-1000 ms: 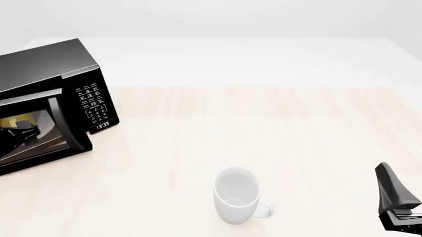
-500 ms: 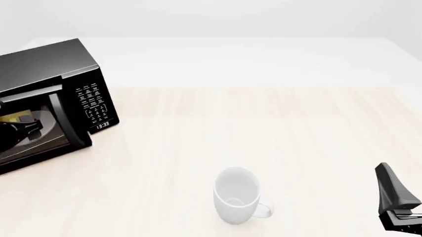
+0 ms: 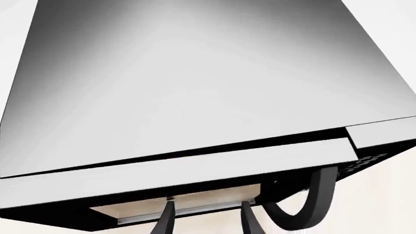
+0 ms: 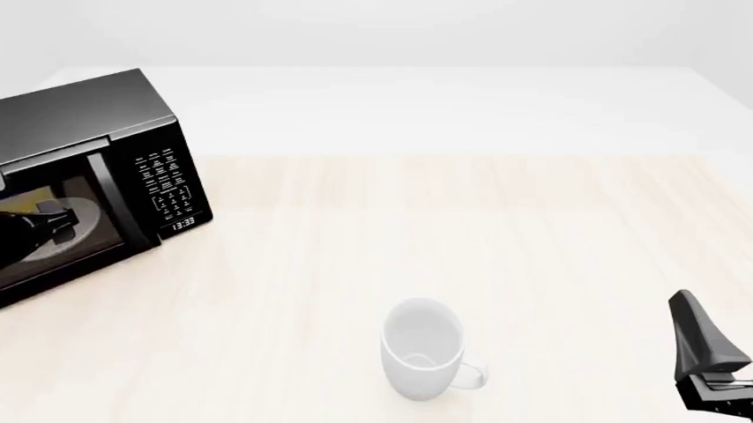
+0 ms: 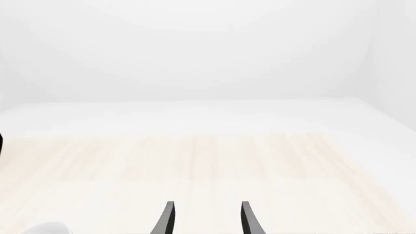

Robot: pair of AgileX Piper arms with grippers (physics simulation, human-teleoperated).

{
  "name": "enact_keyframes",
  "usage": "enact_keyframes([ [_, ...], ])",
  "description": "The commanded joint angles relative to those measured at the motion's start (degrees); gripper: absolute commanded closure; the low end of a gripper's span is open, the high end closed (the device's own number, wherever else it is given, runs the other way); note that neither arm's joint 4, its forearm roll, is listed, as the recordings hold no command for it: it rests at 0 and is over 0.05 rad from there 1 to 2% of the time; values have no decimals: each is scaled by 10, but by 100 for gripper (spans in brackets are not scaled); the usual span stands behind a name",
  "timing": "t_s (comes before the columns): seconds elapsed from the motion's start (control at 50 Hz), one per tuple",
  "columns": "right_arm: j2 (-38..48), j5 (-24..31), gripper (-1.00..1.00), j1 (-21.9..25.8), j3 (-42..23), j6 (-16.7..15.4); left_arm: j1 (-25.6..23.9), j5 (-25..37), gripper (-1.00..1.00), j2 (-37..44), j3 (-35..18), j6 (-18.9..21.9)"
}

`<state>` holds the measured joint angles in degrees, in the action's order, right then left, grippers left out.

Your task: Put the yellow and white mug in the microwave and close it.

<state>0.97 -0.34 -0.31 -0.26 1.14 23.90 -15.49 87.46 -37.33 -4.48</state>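
Left gripper (image 3: 206,217), fingers parted and empty, presses our microwave (image 4: 83,176) door at far left; stiff and hinged, we'd push its free edge by the handle (image 3: 305,204).

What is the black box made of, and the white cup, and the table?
The microwave looks like glossy black metal or plastic: its top shines with a soft sheen. The white mug looks like smooth glazed ceramic, though it may be plastic. The table looks like pale wood with faint grain lines.
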Motion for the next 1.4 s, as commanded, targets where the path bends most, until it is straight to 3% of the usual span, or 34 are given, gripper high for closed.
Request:
enact_keyframes([
  [0.02,5,-2,-100,0,0,5,4,-5,-100,14,-9,-3],
  [0.52,5,-2,-100,0,0,5,15,0,-100,16,-17,-9],
  [1.22,5,-2,-100,0,0,5,14,21,-100,-73,41,-12],
  [1.4,5,-2,-100,0,0,5,38,23,-100,-104,56,-7],
])
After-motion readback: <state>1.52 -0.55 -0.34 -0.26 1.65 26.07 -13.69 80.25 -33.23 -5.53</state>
